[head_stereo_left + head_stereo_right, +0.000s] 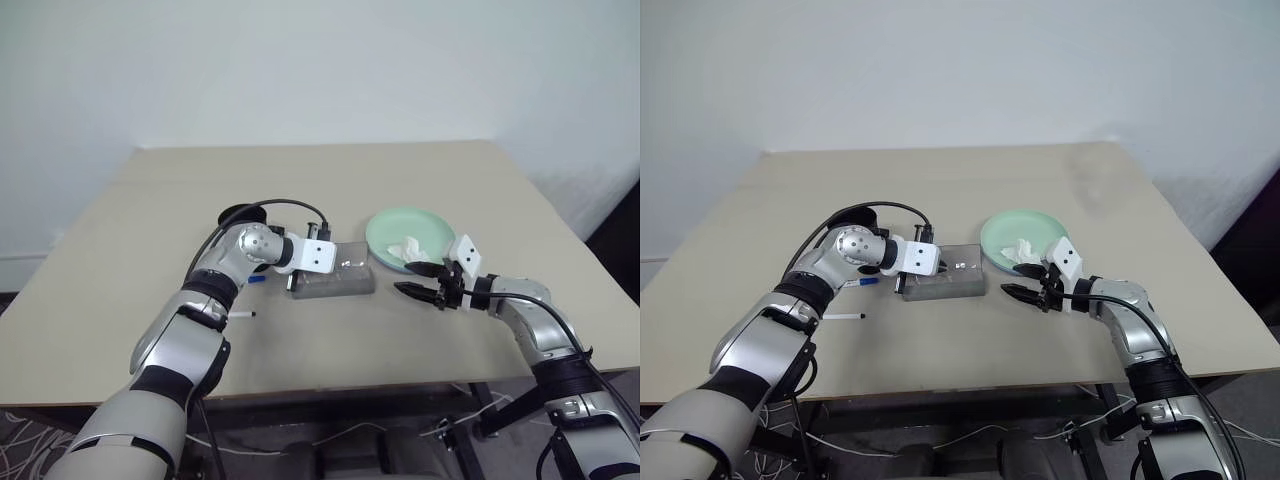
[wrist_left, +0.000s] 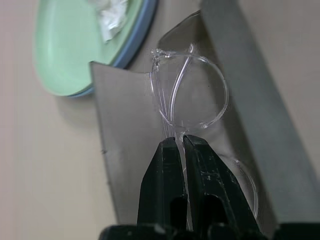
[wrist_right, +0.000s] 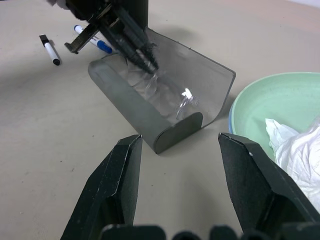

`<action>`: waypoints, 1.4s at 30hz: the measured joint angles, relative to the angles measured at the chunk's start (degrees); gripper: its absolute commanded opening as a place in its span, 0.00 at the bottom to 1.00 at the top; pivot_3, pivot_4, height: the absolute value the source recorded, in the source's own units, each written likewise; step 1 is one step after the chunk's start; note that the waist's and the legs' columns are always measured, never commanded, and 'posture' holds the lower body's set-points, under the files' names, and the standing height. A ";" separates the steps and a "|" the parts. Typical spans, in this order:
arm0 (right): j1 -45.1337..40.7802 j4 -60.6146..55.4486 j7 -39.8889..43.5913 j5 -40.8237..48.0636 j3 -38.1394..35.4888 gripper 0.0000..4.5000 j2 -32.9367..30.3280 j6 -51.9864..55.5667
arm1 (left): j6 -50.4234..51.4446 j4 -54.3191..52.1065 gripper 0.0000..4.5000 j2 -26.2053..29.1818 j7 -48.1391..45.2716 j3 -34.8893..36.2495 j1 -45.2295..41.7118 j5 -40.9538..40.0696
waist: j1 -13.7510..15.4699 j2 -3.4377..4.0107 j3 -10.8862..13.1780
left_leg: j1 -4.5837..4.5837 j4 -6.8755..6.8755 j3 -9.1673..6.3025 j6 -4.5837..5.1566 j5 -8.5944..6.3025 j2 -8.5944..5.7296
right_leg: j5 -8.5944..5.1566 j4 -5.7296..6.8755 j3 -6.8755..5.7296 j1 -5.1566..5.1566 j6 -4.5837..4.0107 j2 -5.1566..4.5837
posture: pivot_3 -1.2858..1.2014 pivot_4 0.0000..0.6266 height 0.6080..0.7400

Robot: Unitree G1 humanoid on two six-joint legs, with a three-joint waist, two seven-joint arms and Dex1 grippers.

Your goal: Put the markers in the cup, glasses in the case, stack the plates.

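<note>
The clear glasses (image 2: 200,95) lie inside the open grey case (image 2: 125,150) at the table's middle. My left gripper (image 2: 180,140) is shut on their frame and reaches down into the case (image 1: 335,275). My right gripper (image 3: 180,137) stands open just right of the case, holding nothing, beside the plates. The mint green plate (image 1: 410,232) rests on the light blue plate (image 2: 137,42). The blue-capped marker (image 3: 92,40) and the black-capped marker (image 3: 50,50) lie on the table left of the case. The black cup (image 1: 855,215) stands behind my left arm, partly hidden.
A crumpled white tissue (image 1: 405,250) sits on the green plate. The case's raised lid (image 3: 200,75) stands at the back of the case's tray. The table (image 1: 330,180) ends close to the near side of both arms.
</note>
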 measured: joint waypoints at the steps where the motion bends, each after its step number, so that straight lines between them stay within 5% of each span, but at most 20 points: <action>1: 0.00 0.00 -0.01 0.00 0.00 0.59 0.03 0.00 | 0.41 -0.03 0.01 -0.10 -0.80 0.03 0.00 -0.20 | 0.00 0.00 0.00 | 0.00 0.00 0.00 0.00 0.00 0.00 | 0.00 0.00 0.00 0.00 0.00 0.00 | 0.52 0.00 0.97; 6: 0.00 0.00 -0.05 -0.01 0.00 0.59 0.37 -0.01 | 1.92 -0.53 0.01 -0.11 -3.53 0.27 0.02 -1.15 | 0.00 0.00 0.00 | 0.01 0.01 -0.01 0.00 0.00 0.00 | 0.00 0.02 0.00 0.00 0.00 0.00 | 0.52 0.00 0.97; 12: 0.00 -0.01 -0.10 -0.02 0.01 0.59 0.50 -0.01 | 2.62 -0.67 0.36 -0.18 -2.87 0.50 0.02 -1.87 | 0.01 0.00 0.00 | 0.01 0.01 -0.02 0.00 0.00 0.00 | 0.00 0.01 0.01 0.00 0.00 0.00 | 0.52 0.00 0.97; 19: 0.14 -0.01 -0.12 -0.02 0.02 0.59 0.61 -0.02 | 3.91 -0.74 0.36 -2.13 0.07 3.94 -0.25 -4.66 | 0.01 -0.01 0.00 | 0.00 0.01 -0.03 0.00 0.00 0.00 | 0.00 0.02 0.00 0.00 0.00 0.00 | 0.52 0.00 0.97; 25: 0.28 -0.02 -0.08 -0.01 0.02 0.59 1.00 -0.07 | 4.79 1.09 0.01 -2.35 9.72 4.72 -5.62 -2.82 | 0.00 -0.02 0.00 | 0.03 0.02 -0.03 0.00 0.00 -0.03 | 0.01 0.00 0.01 0.03 0.02 0.00 | 0.52 0.00 0.97; 36: 0.26 -2.49 -0.07 0.15 -0.19 0.59 1.01 0.03 | 4.65 10.20 0.01 -3.22 25.72 -4.29 -6.58 10.69 | 0.01 -0.03 0.00 | -0.01 0.02 -0.05 0.00 0.00 -0.09 | 0.01 0.00 0.02 0.02 0.03 -0.02 | 0.52 0.00 0.97; 42: 0.50 -3.21 -0.14 0.15 -0.68 0.59 1.01 0.06 | 4.83 11.09 0.01 -3.61 23.96 -2.85 -6.67 9.59 | 0.02 -0.04 -0.01 | 0.01 0.01 -0.07 0.00 0.00 -0.09 | 0.00 0.01 0.01 0.03 0.03 -0.03 | 0.52 0.00 0.97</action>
